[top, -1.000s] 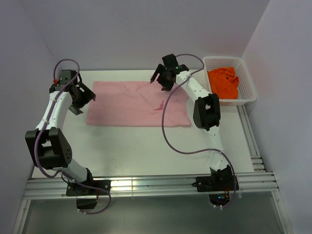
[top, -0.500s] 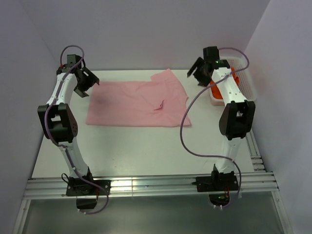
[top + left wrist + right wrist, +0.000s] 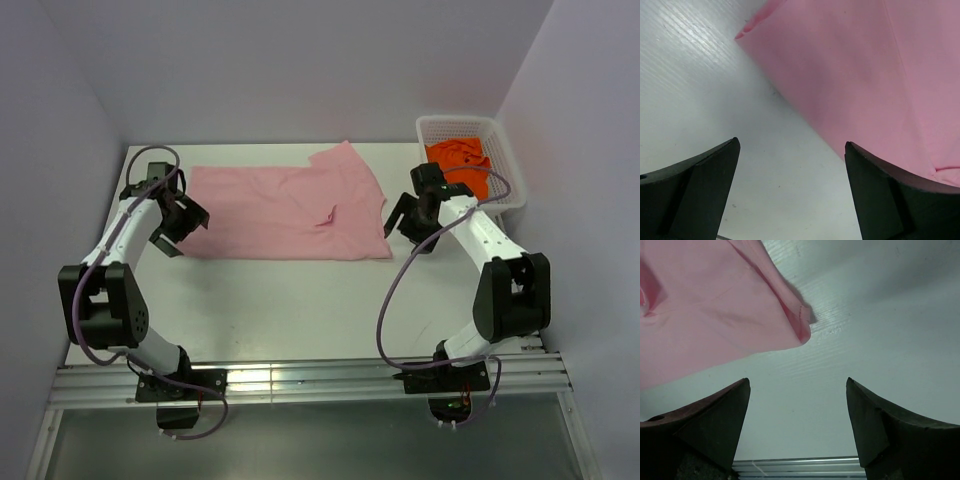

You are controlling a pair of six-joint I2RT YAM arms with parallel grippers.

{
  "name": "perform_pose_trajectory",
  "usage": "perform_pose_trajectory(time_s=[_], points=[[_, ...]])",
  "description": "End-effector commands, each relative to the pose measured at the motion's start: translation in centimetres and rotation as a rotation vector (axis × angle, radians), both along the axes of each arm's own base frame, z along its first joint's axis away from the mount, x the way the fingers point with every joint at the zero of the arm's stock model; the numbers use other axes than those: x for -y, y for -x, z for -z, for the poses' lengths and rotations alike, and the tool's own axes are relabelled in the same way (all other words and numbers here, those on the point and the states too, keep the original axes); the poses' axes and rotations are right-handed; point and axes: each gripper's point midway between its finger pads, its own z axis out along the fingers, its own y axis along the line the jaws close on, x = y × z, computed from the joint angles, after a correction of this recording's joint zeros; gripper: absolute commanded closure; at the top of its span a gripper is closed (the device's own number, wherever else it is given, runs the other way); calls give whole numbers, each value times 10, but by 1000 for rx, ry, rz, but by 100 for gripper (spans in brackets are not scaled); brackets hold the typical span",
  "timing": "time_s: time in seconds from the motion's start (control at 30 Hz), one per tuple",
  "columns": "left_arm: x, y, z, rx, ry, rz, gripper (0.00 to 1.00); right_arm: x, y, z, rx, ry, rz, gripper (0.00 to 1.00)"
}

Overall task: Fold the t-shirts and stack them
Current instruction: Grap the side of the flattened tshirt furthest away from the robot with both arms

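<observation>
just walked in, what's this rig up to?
Two arms are on a fold-and-stack job. The pink t-shirt lies spread on the table, a sleeve sticking out at its far edge. The left hand is open at the shirt's left edge and the right hand is open by its near right corner; neither holds cloth. The orange t-shirt sits crumpled in the white basket at the far right, not yet folded.
</observation>
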Motion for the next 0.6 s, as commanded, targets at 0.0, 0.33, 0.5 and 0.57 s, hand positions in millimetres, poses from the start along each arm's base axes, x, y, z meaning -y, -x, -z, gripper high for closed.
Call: perform_pose_trajectory(time_s=[0.0, 0.33, 0.5, 0.57], points=[[-10, 2, 2, 34, -29, -61, 7, 4, -1, 15, 4, 12, 12, 16], [-26, -9, 41, -14, -39, -89, 8, -8, -18, 52, -52, 2, -3, 18], [-34, -11, 57, -47, -59, -106, 8, -15, -30, 60, -59, 0, -9, 19], [-36, -13, 60, -53, -65, -111, 8, -17, -33, 63, -68, 4, -12, 20]])
